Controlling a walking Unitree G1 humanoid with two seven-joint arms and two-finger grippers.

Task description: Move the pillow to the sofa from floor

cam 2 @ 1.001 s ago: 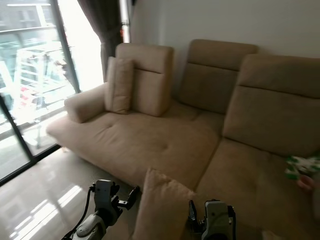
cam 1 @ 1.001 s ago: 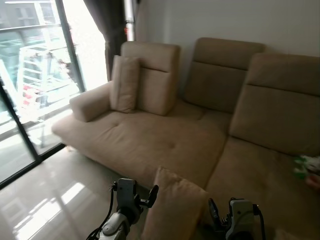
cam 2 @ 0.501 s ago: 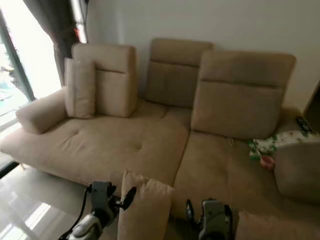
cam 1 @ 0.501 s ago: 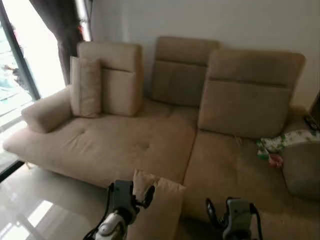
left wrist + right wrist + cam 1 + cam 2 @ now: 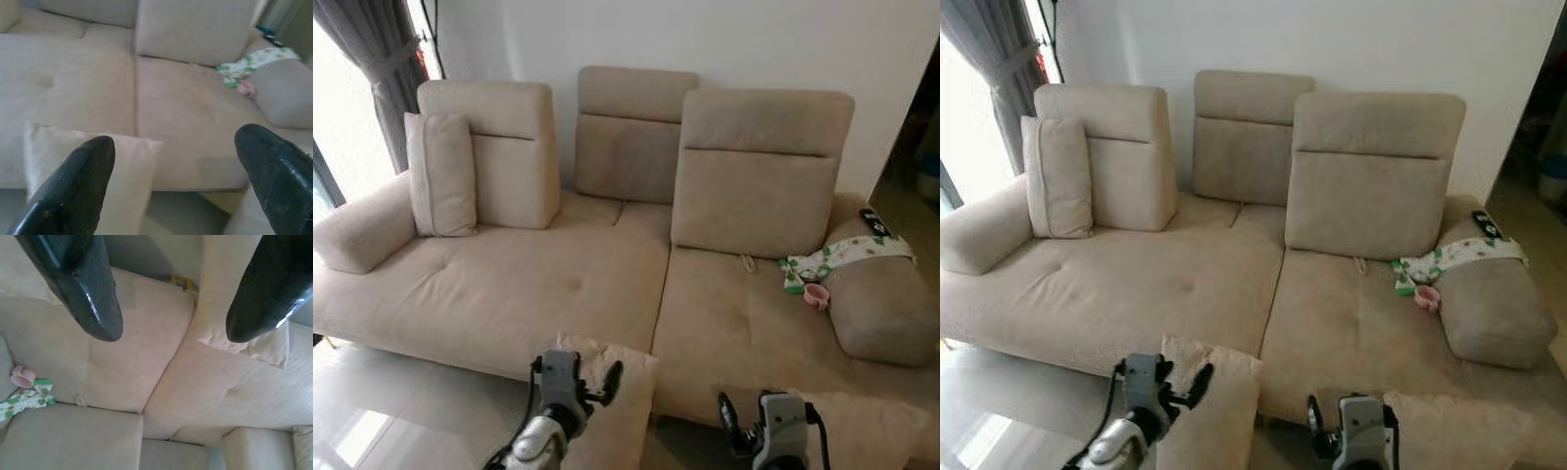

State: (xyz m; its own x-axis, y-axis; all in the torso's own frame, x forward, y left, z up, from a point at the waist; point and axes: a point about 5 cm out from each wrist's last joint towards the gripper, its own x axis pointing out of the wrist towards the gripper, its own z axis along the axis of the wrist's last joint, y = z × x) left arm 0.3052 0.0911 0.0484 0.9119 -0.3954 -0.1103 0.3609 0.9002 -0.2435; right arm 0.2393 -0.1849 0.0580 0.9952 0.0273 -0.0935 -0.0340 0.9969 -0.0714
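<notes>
A beige pillow (image 5: 619, 416) stands on the floor, leaning against the front of the beige sofa (image 5: 509, 284). My left gripper (image 5: 576, 372) is at the pillow's upper left corner, open, with one finger over its top edge. The left wrist view has the pillow (image 5: 132, 161) low between the spread fingers (image 5: 78, 181). My right gripper (image 5: 744, 431) hovers to the pillow's right, open and apart from it. In the right wrist view the pillow (image 5: 215, 293) runs beside one finger (image 5: 93, 298).
A second beige pillow (image 5: 862, 431) lies by my right gripper at the sofa's front. An upright cushion (image 5: 440, 176) leans at the sofa's left end. A green-and-white cloth (image 5: 832, 259), a pink cup (image 5: 817, 295) and a remote (image 5: 873, 222) sit by the right armrest. Glossy floor (image 5: 372, 411) lies to the left.
The camera has swung right: most of the window has left the picture and the sofa's right end has come in. Both grippers have moved sideways but are still beside the floor pillow.
</notes>
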